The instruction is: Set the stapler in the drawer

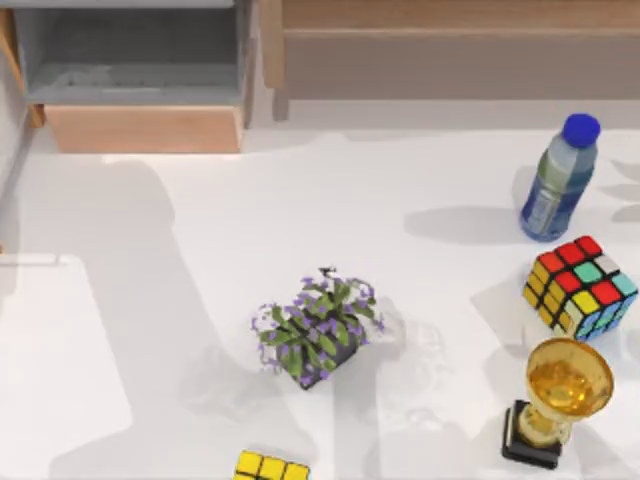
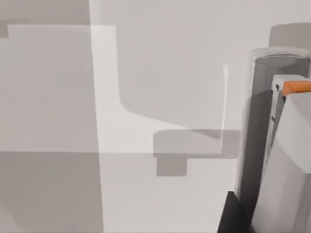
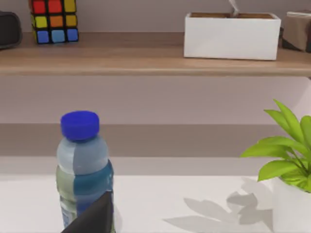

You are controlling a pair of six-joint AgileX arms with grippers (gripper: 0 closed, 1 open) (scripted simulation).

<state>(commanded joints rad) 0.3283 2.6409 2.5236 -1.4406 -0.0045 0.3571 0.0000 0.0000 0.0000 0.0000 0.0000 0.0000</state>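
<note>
Currently on record, item by item.

Stapler (image 2: 272,145): slim white-grey body seen close in the left wrist view. Its long axis runs away from the camera, with the rounded end farthest off. A dark slit runs down its side, and an orange piece (image 2: 297,87) sits against it. It hangs over bare white table (image 2: 160,73), which is crossed by grey shadows. A dark part (image 2: 229,216) lies just beside its near end.

Left gripper: over the bare table. I cannot tell whether it is clamped or spread.

Right gripper: facing the bottle (image 3: 82,170). Its state also cannot be told. A dark wedge (image 3: 92,216) stands in front of the bottle's base.

Drawer (image 1: 145,128): at the top view's far left corner, pulled open, with grey walls and floor behind a light tan front panel.

Brown wooden unit (image 1: 450,50): along the far edge, to the right of the drawer.

Other stock:
- The blue-capped bottle stands at the far right of the table.
- Colour cube (image 1: 580,285): just nearer than the bottle.
- Gold trophy (image 1: 560,400): on a dark base, nearer again.
- Purple-flowered plant (image 1: 318,330): mid-table.
- Second cube (image 1: 272,467): at the near edge.
- Shelf (image 3: 146,60): in the right wrist view, bearing a cube and a white box (image 3: 232,35).
- Green leafy plant (image 3: 286,145): near the bottle.
</note>
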